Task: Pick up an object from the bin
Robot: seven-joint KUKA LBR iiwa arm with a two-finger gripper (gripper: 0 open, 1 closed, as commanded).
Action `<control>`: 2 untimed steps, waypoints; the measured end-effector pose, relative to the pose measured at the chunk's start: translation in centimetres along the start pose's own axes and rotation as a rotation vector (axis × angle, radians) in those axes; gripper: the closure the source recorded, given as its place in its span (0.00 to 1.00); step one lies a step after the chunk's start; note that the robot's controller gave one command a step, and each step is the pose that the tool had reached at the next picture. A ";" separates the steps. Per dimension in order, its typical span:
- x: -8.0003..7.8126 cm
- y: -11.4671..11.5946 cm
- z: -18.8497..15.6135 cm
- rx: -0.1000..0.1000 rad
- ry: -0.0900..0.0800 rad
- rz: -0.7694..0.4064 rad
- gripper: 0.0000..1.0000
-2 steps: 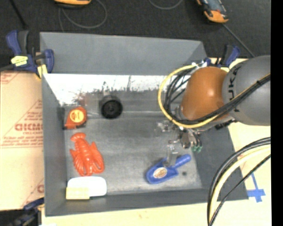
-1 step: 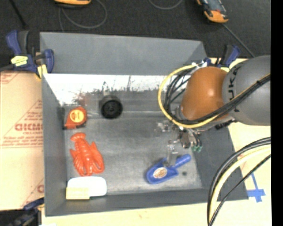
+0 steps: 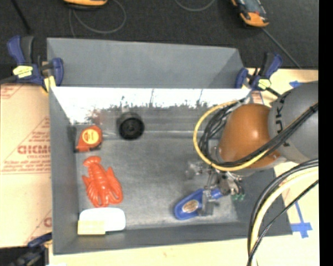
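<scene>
Blue oval flat plastic piece with a tan centre (image 3: 188,207), low in the grey metal bin (image 3: 155,165), near the front wall and right of middle. Lies just below and left of the gripper (image 3: 215,188), with its long axis slanting from lower left up to the right, upper end reaching beneath the wrist. Cannot tell how far open, nor whether closed on anything. Probably calls for a small shift down-left along that axis. Well apart at left: red plastic lobster (image 3: 101,183), orange round tape measure (image 3: 89,138), black round cap (image 3: 131,127).
</scene>
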State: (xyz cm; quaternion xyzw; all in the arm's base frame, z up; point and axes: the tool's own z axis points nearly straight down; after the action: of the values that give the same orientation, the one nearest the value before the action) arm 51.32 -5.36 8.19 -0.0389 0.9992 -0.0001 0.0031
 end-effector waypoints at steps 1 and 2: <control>2.4 0.2 1.2 0.001 0.002 -0.047 1.00; 2.2 0.3 1.2 0.001 0.002 -0.050 1.00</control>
State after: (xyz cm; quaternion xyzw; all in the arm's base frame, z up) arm 49.10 -5.26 7.02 -0.0641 0.9979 -0.0007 0.0023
